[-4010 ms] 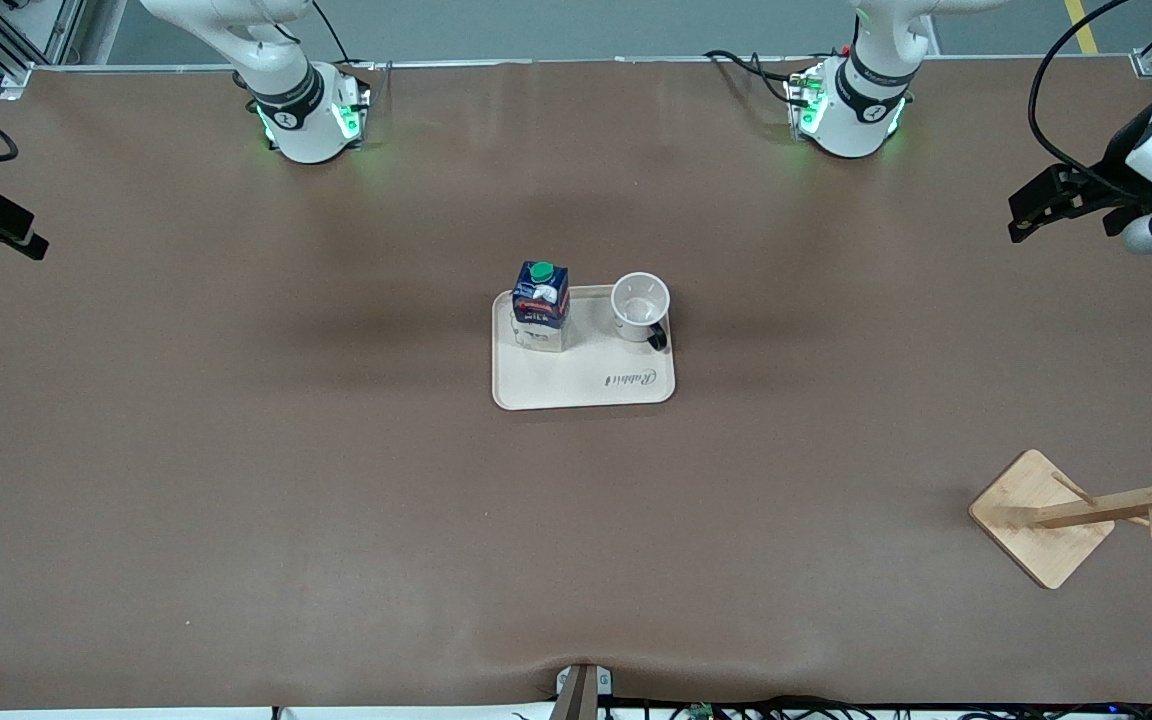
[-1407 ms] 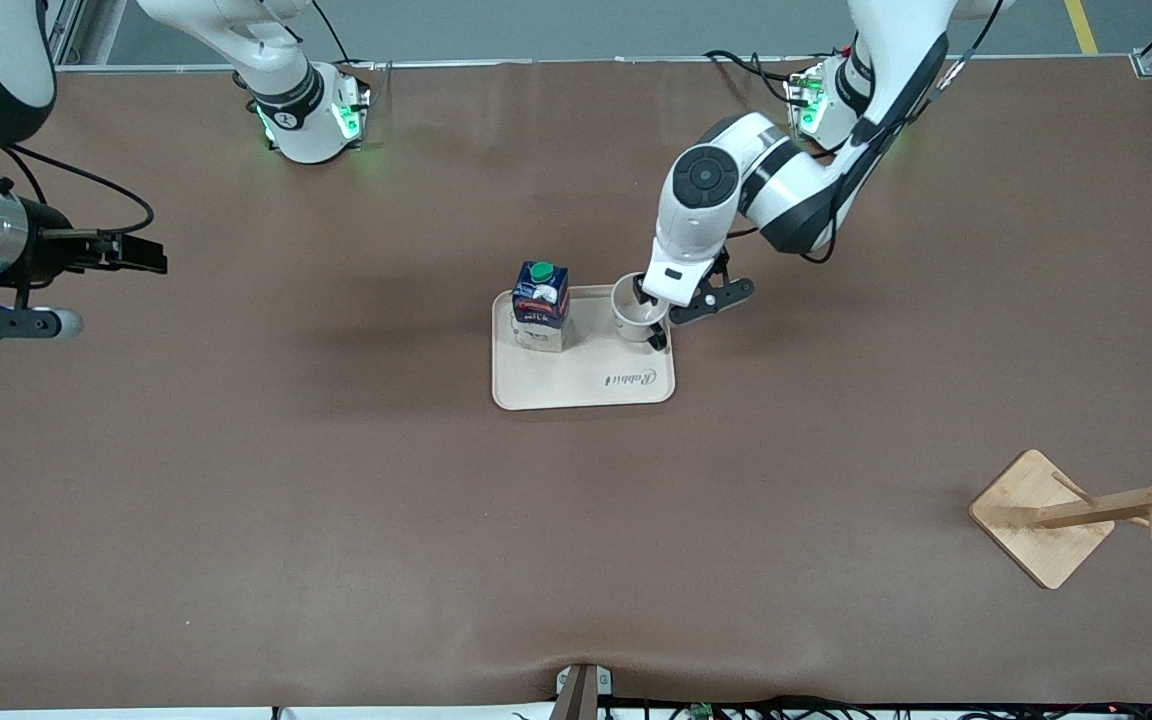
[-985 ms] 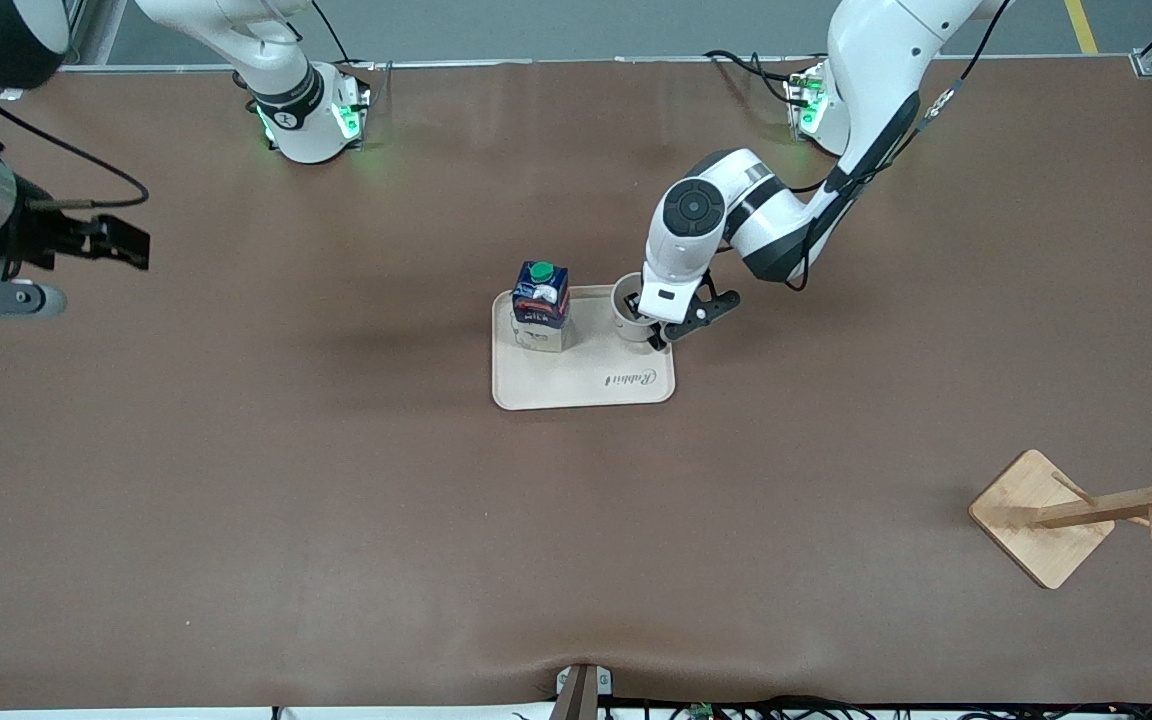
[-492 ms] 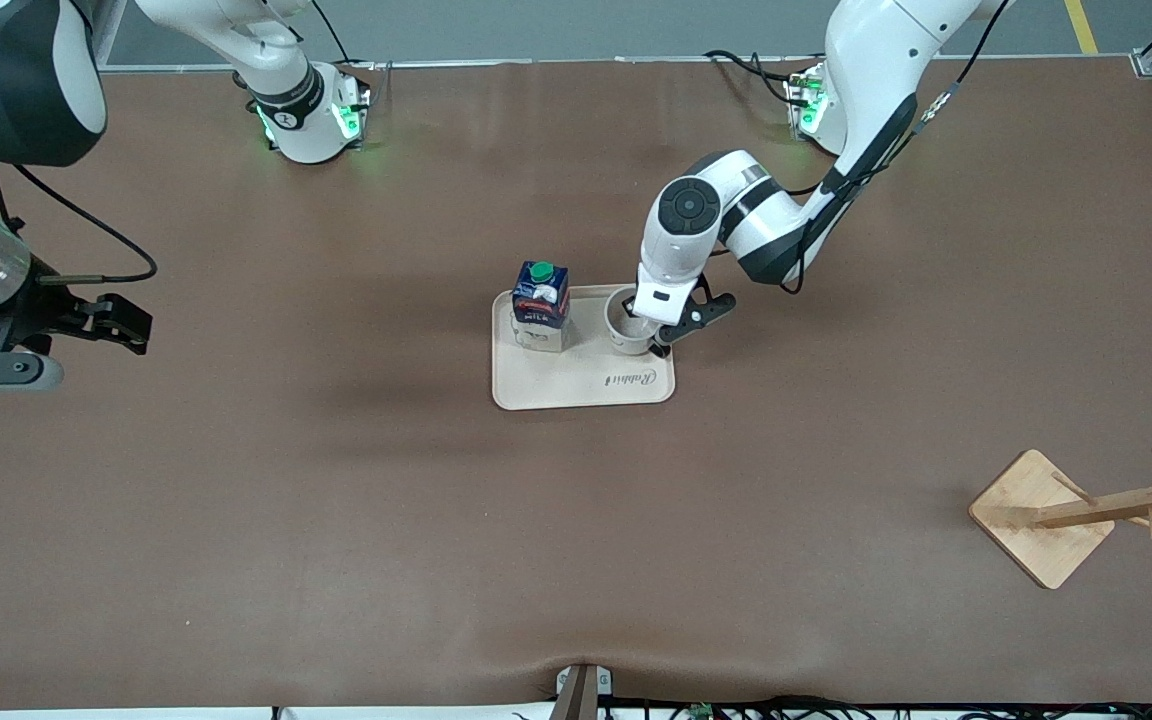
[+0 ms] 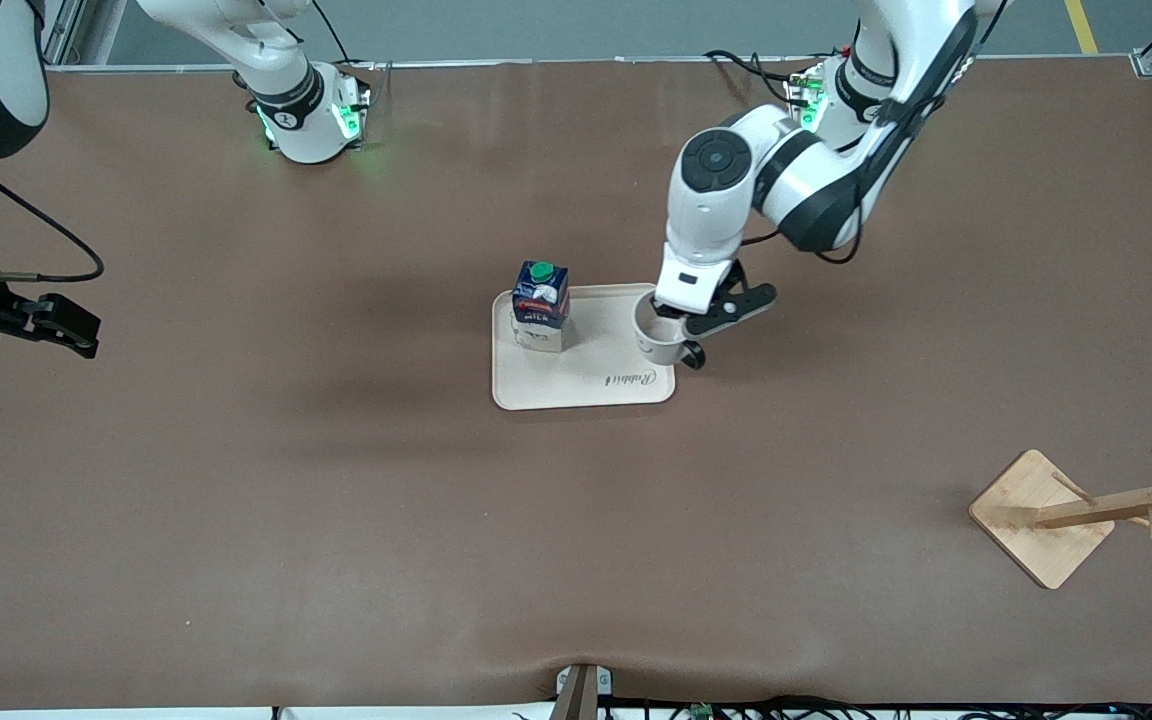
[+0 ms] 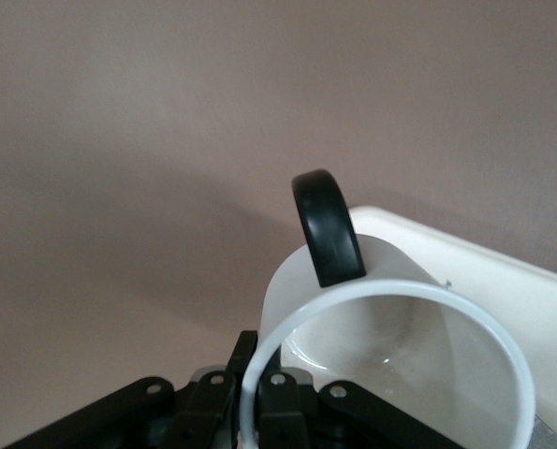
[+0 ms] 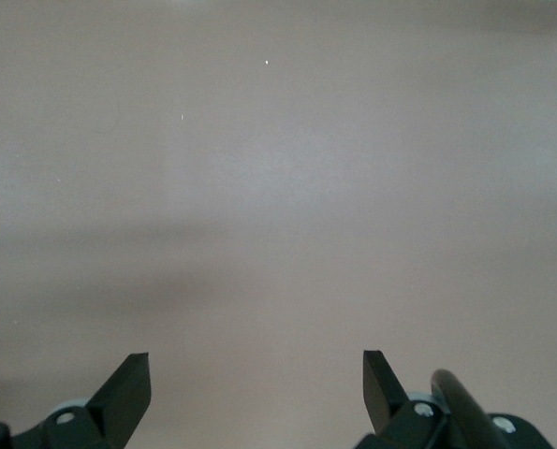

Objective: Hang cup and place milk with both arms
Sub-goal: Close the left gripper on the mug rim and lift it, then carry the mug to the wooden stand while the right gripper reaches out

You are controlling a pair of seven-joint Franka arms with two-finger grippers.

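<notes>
The cup (image 5: 658, 338) is white with a black loop handle (image 5: 693, 357); its smiley face is hidden. My left gripper (image 5: 671, 318) is shut on the cup's rim and holds it a little above the tray's (image 5: 576, 385) edge at the left arm's end. In the left wrist view the fingers (image 6: 208, 407) pinch the rim of the cup (image 6: 390, 346), with the handle (image 6: 327, 224) pointing away. The milk (image 5: 540, 305), dark blue with a green cap, stands on the tray. My right gripper (image 5: 61, 328) is open and empty over bare table at the right arm's end; its view (image 7: 256, 383) shows only tabletop.
The cream tray also shows under the cup in the left wrist view (image 6: 512, 290). A wooden cup rack (image 5: 1086, 510) with pegs stands on a square base near the front camera, at the left arm's end of the table.
My left gripper came down on the cup, shut on its rim and lifted it toward the tray's edge at the left arm's end. The right arm has swung about at its end of the table.
</notes>
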